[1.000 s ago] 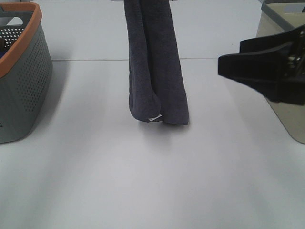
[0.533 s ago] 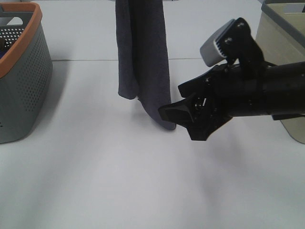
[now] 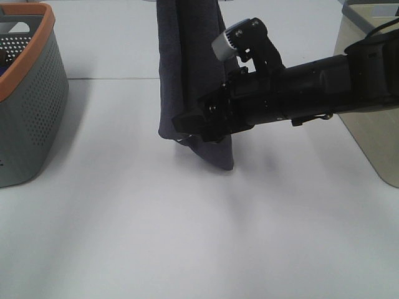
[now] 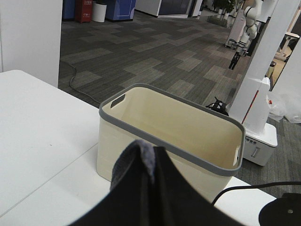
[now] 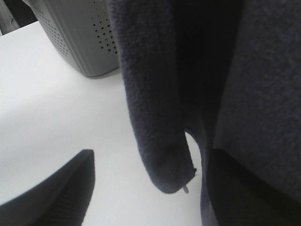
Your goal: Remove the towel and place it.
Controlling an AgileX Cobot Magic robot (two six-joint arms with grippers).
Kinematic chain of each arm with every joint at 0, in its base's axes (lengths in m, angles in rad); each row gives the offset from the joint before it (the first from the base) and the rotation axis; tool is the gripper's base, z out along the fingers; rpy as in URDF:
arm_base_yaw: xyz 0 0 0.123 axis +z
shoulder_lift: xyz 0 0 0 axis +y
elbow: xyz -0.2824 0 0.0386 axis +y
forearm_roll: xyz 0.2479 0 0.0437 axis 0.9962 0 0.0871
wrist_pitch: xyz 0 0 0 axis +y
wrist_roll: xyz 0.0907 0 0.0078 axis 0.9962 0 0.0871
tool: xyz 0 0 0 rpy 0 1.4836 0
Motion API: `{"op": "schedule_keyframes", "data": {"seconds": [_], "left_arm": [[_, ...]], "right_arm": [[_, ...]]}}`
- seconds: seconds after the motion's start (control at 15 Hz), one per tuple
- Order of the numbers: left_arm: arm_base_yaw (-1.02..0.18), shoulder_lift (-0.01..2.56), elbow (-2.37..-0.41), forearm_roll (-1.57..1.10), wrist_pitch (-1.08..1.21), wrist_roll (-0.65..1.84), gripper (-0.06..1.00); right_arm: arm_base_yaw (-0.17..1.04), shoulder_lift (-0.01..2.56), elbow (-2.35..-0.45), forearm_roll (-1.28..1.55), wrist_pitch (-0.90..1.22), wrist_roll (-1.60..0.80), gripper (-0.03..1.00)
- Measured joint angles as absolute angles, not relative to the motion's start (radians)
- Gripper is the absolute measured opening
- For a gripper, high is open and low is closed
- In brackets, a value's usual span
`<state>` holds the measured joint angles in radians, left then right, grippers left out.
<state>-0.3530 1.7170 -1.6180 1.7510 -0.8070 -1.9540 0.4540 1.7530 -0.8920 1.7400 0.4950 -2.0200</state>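
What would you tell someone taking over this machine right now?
Left tool: shut on the towel, holding it up by the top.
Right tool: open, jaws either side of the towel's lower fold, not yet closed.
Towel hangs over the table between the orange-rimmed basket and the cream basket.
Done: towel lifted.
To do: probably close the right tool, then lay the towel down.

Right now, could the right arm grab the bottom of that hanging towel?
Probably yes. The right gripper is at the lower end of the towel, jaws open and seemingly on either side of a hanging fold, with nothing else in the way.
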Motion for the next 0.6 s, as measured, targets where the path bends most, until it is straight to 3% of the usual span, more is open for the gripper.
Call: {"op": "schedule_keyframes", "data": {"seconds": [0.27, 0.4, 0.6], "left_arm": [[-0.353, 1.717, -1.618, 1.751, -0.807, -1.954, 0.00], [-0.353, 1.717, -1.618, 1.751, -0.807, -1.954, 0.00], [-0.353, 1.717, -1.618, 1.751, -0.807, -1.954, 0.00]], "right_arm": [[0.457, 1.849, -0.981, 1.741, 0.508, -1.983, 0.68], [0.524, 1.900, -1.047, 1.741, 0.451, -1.976, 0.68], [0.578, 1.922, -1.078, 1.741, 0.325, -1.976, 0.61]]}}
